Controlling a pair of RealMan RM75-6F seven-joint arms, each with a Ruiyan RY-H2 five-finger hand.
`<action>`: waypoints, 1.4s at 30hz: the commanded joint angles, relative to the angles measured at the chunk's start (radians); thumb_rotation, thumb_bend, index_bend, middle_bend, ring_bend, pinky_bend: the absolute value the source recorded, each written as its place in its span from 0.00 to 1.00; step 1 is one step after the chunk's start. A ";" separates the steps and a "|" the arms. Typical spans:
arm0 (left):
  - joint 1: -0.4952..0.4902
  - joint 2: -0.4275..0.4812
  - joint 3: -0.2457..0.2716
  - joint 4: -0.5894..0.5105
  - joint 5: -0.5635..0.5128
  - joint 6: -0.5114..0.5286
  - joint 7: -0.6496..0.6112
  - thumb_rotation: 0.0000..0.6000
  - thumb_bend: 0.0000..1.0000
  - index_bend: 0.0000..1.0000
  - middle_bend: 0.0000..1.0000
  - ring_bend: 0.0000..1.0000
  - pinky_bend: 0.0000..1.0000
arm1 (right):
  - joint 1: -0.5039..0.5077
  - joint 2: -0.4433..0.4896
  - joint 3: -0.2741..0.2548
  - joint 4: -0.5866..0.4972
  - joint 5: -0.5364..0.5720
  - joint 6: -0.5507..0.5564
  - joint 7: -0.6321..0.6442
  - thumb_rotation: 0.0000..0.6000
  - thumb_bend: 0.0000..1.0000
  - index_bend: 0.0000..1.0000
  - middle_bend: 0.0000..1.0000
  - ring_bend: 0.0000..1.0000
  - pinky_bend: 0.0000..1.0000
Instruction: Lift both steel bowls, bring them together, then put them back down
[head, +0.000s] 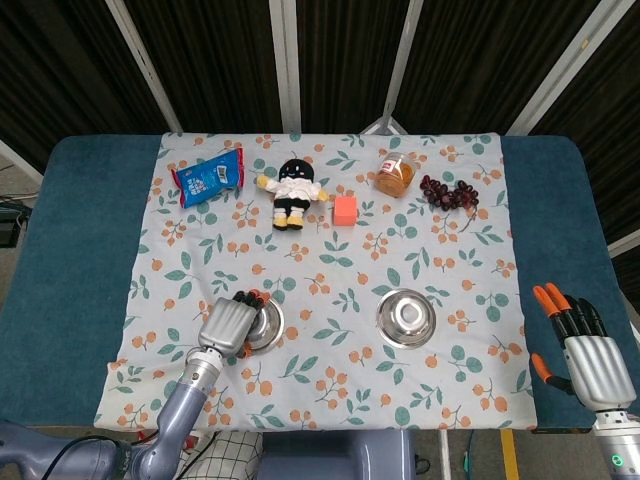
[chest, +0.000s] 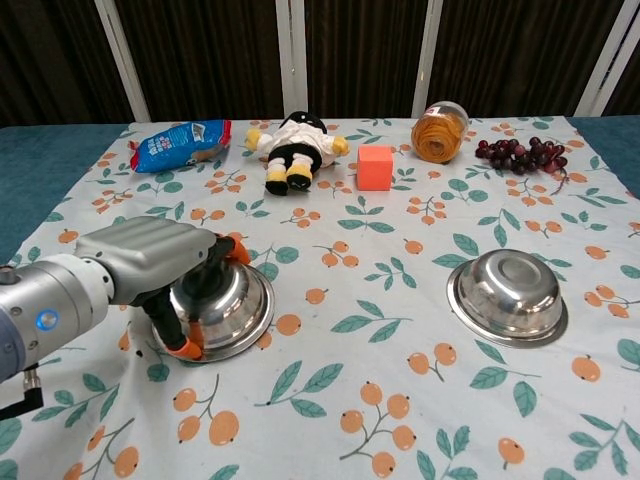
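So the cloth (head: 330, 280) covers the middle of the table (head: 70, 280). Along the far side, left to right: snack packet (head: 209, 176), doll (head: 292, 192), cube (head: 345, 209) a bit nearer than the doll, jar (head: 395, 174) on its side, then the grapes (head: 449, 192) just right of the jar. On the near side there's the left bowl (chest: 222, 305) with the left hand (chest: 150, 262) over its left part, and the right bowl (chest: 508, 296) well apart to the right. The right hand (head: 590, 355) sits at the near right corner, off the cloth
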 joint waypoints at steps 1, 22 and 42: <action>0.015 0.002 0.005 0.005 0.099 0.043 -0.080 1.00 0.43 0.55 0.67 0.59 0.75 | 0.001 0.000 0.000 -0.001 0.002 -0.003 -0.002 1.00 0.39 0.00 0.00 0.00 0.00; 0.101 0.323 0.018 -0.153 0.385 0.022 -0.578 1.00 0.51 0.58 0.70 0.61 0.78 | 0.100 -0.073 -0.037 -0.003 -0.092 -0.148 -0.087 1.00 0.37 0.00 0.00 0.00 0.00; 0.122 0.496 -0.003 -0.360 0.281 0.015 -0.508 1.00 0.51 0.57 0.69 0.61 0.78 | 0.310 -0.216 0.044 -0.025 0.121 -0.468 -0.304 1.00 0.33 0.00 0.00 0.00 0.00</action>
